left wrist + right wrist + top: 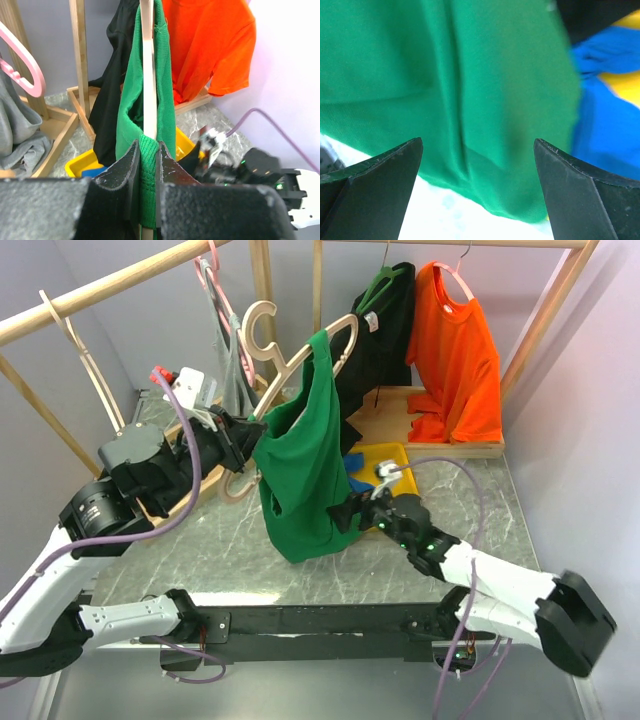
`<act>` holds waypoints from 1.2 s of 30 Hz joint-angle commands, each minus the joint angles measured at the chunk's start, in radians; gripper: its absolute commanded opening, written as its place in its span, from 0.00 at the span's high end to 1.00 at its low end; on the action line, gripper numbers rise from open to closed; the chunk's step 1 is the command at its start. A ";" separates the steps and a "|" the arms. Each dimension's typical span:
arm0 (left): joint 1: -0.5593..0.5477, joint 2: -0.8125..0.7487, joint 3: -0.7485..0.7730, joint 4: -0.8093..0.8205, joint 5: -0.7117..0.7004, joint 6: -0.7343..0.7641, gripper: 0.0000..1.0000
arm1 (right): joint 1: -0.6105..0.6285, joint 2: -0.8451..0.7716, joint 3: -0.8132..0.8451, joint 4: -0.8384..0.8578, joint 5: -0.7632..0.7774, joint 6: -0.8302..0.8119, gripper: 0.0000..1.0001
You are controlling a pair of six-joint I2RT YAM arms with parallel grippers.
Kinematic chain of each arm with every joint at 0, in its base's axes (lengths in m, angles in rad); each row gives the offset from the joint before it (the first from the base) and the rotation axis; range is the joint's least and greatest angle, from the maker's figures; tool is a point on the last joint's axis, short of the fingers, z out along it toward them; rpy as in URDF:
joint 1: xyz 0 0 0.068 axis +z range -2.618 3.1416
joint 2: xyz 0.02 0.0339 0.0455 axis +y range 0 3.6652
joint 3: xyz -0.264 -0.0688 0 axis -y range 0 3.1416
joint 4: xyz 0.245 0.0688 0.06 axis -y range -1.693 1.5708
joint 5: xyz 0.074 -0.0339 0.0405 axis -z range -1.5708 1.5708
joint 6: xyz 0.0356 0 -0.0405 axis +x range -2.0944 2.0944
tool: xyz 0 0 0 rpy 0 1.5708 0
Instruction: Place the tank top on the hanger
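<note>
Grey marble-look table [200,550], lilac walls, wood rail [100,290] overhead. Left gripper [147,170] clamped on hanger [147,75] w/ a fold of the tank top [300,470] pinched in. Hanger tilted in mid-air, top draped over one arm, hem near table. Right gripper [477,190] spread wide, just beside the hem. Orange tee [455,350] & yellow bin [385,455] at back.

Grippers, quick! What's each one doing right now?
Left gripper: closed on the hanger and a tank top strap.
Right gripper: open, holding nothing, the tank top just ahead.
</note>
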 commanded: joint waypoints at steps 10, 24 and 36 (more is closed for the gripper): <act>-0.001 -0.007 0.081 0.095 -0.018 0.010 0.99 | 0.153 0.221 0.128 0.120 0.177 0.040 0.00; -0.001 -0.042 0.056 0.021 -0.173 -0.085 0.99 | 0.240 0.291 0.361 -0.034 0.172 0.095 0.95; -0.001 -0.177 0.030 -0.275 -0.259 -0.289 0.99 | 0.357 0.306 0.598 -0.159 0.123 0.100 1.00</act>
